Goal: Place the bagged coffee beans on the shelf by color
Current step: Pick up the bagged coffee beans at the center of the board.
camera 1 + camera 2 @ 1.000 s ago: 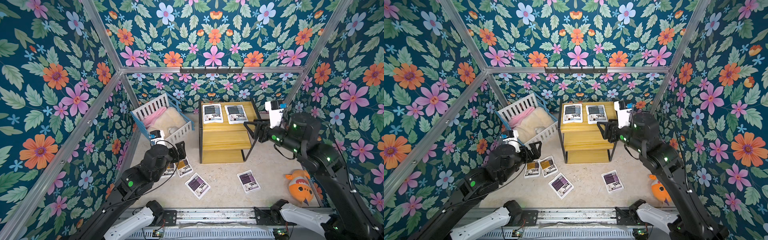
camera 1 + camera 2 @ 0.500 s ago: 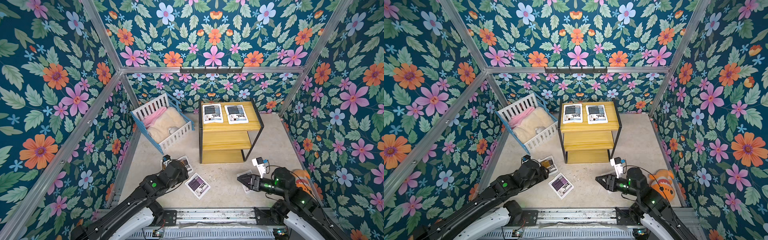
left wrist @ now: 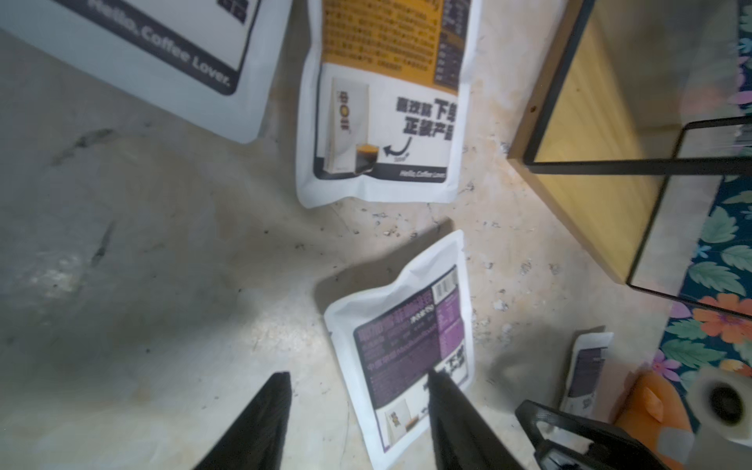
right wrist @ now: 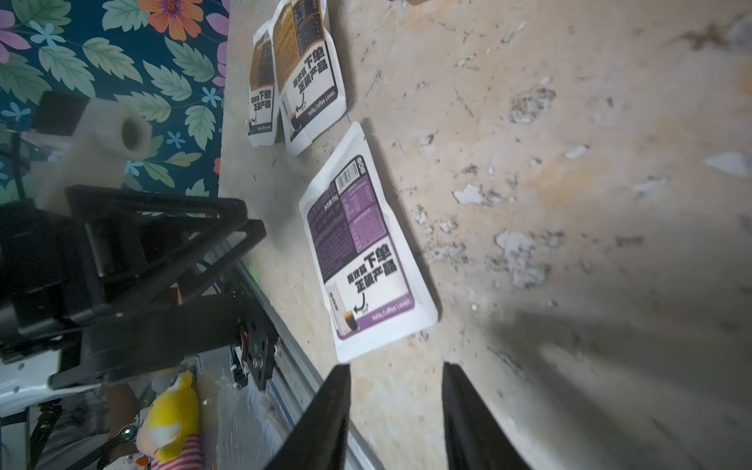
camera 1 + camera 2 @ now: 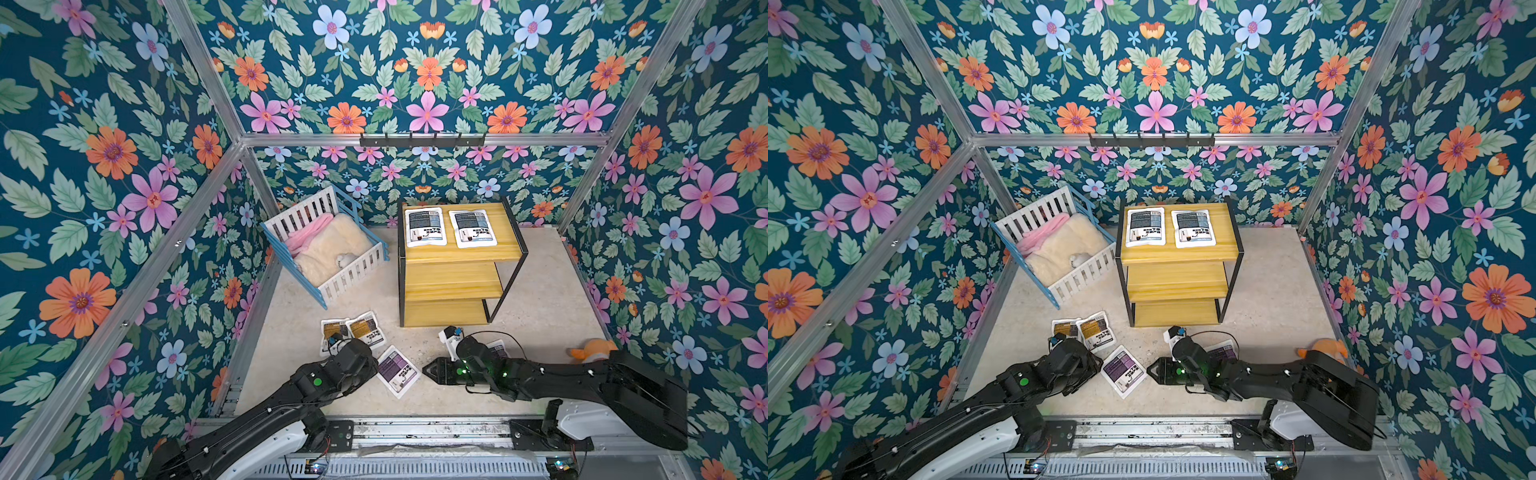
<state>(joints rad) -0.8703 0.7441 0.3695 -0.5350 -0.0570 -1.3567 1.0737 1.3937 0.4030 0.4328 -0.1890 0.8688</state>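
Yellow wooden shelf (image 5: 453,280) is carrying two blue-grey pouches (image 5: 424,226) on its top board. On the floor (image 5: 540,291), two yellow-brown pouches (image 5: 368,328) are lying near one purple pouch (image 5: 398,371). We are holding our left gripper (image 3: 358,374) over its edge, jaws apart; our right gripper (image 4: 395,366) is pointing at it, jaws apart, empty.
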